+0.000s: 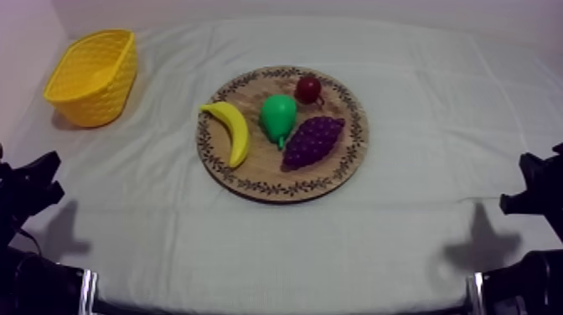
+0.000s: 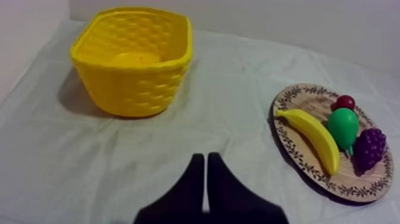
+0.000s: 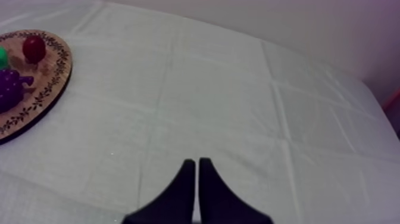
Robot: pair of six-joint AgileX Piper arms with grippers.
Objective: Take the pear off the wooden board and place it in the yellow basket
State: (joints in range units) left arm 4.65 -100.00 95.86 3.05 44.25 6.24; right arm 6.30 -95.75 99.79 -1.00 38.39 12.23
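Overhead, pear (image 1: 278, 117) on board (image 1: 260, 172); close up, left pincer (image 2: 205, 157) and right pincer (image 3: 194, 161) closed.

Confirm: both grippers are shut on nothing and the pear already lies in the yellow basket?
No. The pear lies on the wooden board, beside the banana, not in the yellow basket; the top view shows it. Left gripper and right gripper are shut on nothing.

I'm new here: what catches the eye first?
A round wooden board in the middle holds a banana, a green pear, purple grapes and a small red fruit. A yellow basket stands at the far left. The left gripper and right gripper are shut, holding nothing.
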